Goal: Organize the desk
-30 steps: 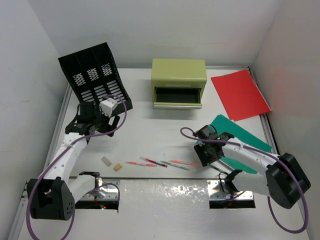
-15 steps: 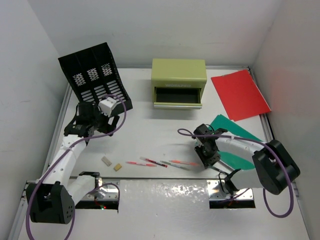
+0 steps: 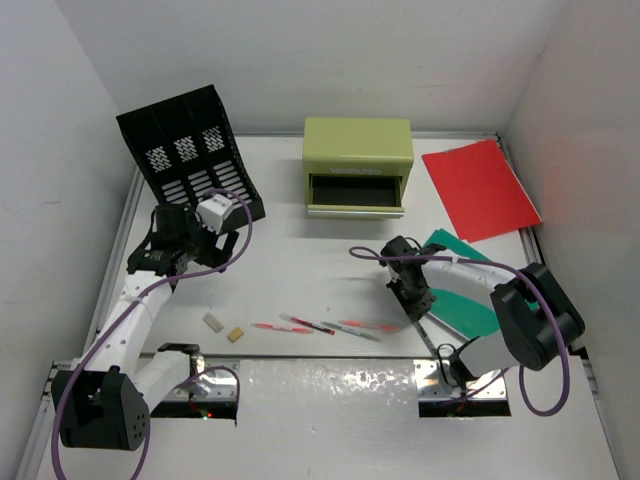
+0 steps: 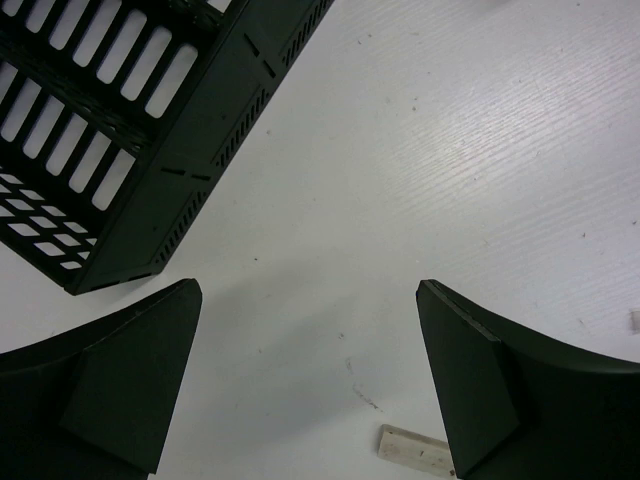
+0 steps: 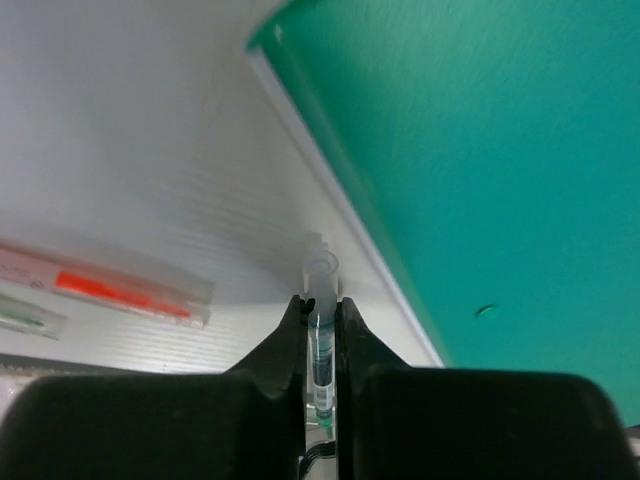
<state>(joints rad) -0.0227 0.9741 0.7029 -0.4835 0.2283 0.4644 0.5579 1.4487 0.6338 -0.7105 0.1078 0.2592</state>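
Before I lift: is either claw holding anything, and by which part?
Right claw grips a clear pen by its barrel, one end poking out ahead. Left claw is open, empty.

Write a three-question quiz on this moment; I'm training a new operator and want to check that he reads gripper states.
1. True or false: the left gripper is open and empty.
2. The right gripper is shut on: A) a mug, B) a thin clear pen, C) a stapler.
3. Fill in: the drawer of the olive chest is ____.
Key: 1 true; 2 B; 3 open.
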